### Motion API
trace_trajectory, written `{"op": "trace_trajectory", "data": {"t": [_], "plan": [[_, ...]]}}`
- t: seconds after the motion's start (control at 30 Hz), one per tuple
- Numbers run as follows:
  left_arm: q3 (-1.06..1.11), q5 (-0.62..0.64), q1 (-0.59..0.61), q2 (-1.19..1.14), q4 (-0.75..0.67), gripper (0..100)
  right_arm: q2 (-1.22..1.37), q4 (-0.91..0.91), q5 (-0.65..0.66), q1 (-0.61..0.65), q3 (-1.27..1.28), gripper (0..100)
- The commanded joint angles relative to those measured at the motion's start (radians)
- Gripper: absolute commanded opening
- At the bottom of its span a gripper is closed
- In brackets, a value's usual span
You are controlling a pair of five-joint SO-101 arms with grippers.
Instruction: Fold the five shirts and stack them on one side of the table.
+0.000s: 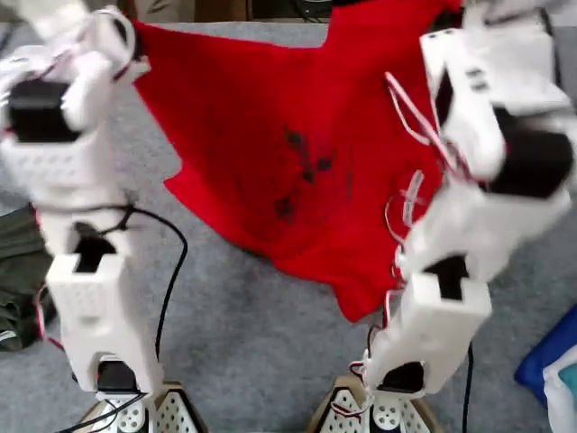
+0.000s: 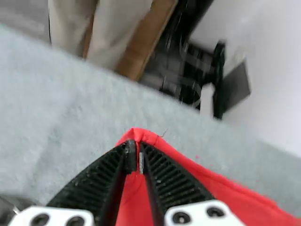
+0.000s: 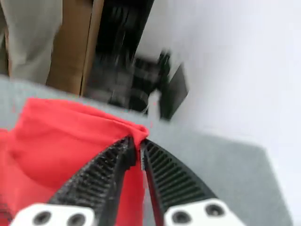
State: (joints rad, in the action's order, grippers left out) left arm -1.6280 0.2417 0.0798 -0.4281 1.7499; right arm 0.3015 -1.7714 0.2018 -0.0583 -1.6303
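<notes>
A red shirt (image 1: 279, 153) with a dark print hangs stretched between both arms above the grey table (image 1: 243, 325), its lower edge drooping toward the front. My left gripper (image 2: 134, 157) is shut on one corner of the red shirt (image 2: 188, 188), high at the far left. My right gripper (image 3: 137, 148) is shut on another corner of the red shirt (image 3: 61, 136), high at the far right. In the high view the left arm (image 1: 77, 135) and the right arm (image 1: 487, 153) stand raised on either side of the cloth.
A dark green garment (image 1: 20, 271) lies at the table's left edge. Blue cloth (image 1: 552, 356) lies at the right edge. A black cable (image 1: 171, 271) runs by the left arm. Beyond the table's far edge stand a brown cabinet (image 3: 70, 47) and dark equipment (image 2: 188, 70).
</notes>
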Motion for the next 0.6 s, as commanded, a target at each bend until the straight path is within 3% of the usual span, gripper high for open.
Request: {"op": "trace_trajectory", "data": {"t": [0.0,0.17,0.57], "plan": [[-0.037,-0.046,0.018,0.186,0.012,2,-0.168,-0.011,-0.005,-0.022,-0.027,0.4],[0.075,-0.084,0.017,0.418,0.012,2,-0.3,-0.009,-0.002,-0.054,-0.025,0.4],[0.609,-0.209,0.011,1.013,0.009,2,-0.427,-0.009,0.0,-0.104,-0.027,0.5]]}}
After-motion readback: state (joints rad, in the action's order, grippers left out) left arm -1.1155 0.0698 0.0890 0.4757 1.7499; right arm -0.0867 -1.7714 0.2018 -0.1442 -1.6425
